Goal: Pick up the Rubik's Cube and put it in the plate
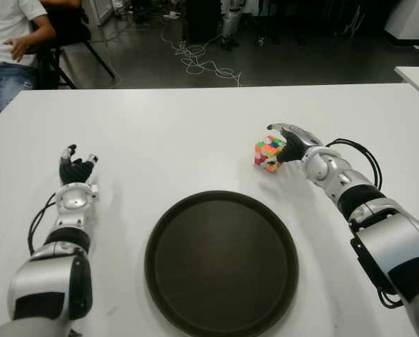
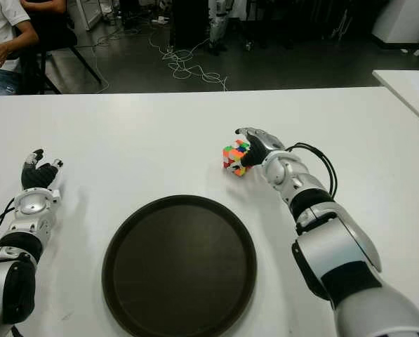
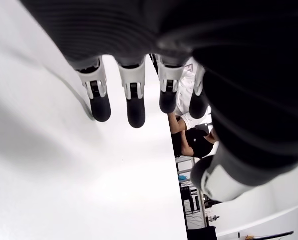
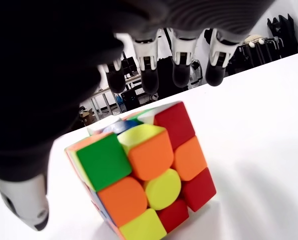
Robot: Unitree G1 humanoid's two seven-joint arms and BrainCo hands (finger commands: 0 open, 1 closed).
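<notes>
my right hand (image 1: 288, 144) is at the rubik's cube (image 1: 268, 154), fingers (image 4: 181, 75) extended over its top, thumb (image 4: 24, 205) off to one side, nothing closed on it yet. cube sits on the white table (image 1: 167, 133), just beyond the far-right rim of the plate (image 1: 288, 281). risk: closing unevenly could roll or push the cube away instead of pinching it. left hand (image 1: 76, 170) is well left of the plate, fingers relaxed, holding nothing.
</notes>
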